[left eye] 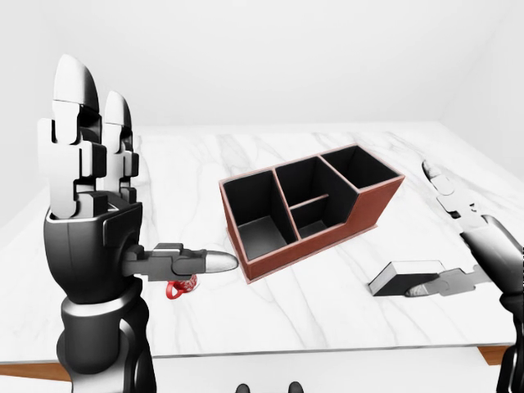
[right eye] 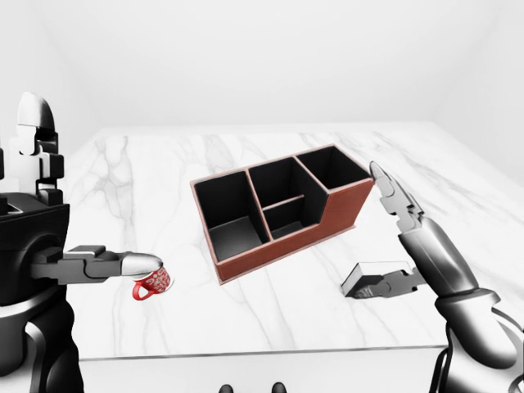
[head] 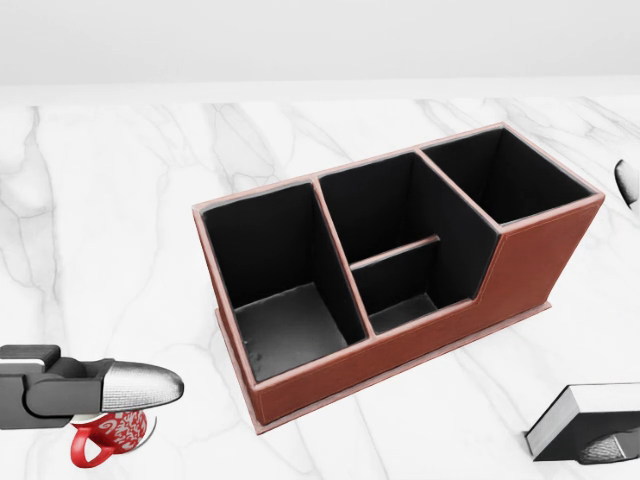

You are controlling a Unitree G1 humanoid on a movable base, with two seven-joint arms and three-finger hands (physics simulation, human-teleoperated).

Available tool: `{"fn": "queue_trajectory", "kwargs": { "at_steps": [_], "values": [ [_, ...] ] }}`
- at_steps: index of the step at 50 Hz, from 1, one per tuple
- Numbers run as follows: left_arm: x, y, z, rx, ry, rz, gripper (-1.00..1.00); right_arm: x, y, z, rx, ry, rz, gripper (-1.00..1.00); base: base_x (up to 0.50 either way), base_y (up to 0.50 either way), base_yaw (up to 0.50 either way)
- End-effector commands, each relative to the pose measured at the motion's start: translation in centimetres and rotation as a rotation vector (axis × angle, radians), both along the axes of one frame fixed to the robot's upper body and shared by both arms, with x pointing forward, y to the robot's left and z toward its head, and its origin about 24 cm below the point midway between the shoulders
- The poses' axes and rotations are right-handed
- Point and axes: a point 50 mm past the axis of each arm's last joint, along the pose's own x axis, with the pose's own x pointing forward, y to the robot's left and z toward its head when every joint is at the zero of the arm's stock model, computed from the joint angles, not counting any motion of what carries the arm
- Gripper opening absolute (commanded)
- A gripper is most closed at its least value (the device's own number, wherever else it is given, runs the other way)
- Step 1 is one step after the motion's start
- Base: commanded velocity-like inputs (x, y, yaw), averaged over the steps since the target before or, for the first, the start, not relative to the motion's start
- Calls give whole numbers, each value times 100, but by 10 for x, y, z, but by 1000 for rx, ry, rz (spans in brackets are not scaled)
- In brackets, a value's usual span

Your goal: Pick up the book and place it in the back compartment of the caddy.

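1 caddy (head: 400, 300) mid-frame, 4 compartments; 1 book (right eye: 368, 280) lower right, R hand (right eye: 409, 237) fingers spread about it; 1 red mug (right eye: 152, 284); L hand (left eye: 90, 205) released.

**White room, marble table**

A wide table (left eye: 327, 303) with a white marble top fills most of each view. Grey veins run across the stone in loose, branching lines. Its near edge shows as a thin dark line in the two eye views, and a strip of brown wood (left eye: 33, 370) shows beneath that edge at the lower corners of the left-eye view. Behind the table stands a plain white wall (right eye: 262, 57), bare and smooth. Side walls meet it in faint corners at the left and right. The light is soft and even, with only weak shadows on the stone.
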Motion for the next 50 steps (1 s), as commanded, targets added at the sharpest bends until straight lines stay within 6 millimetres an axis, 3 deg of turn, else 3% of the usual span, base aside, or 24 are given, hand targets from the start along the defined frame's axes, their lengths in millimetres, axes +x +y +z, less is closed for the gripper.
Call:
{"fn": "queue_trajectory", "kwargs": {
  "at_steps": [1, 50],
  "values": [
    [0, 0, 0, 1, -2, 0, 100, -1, -8, -14, 37, 58, -33, 100, 0, 0, 0],
    [0, 0, 0, 1, -1, -2, 100, 6, -14, -29, 42, 139, -66, 100, 0, 0, 0]
  ]
}}
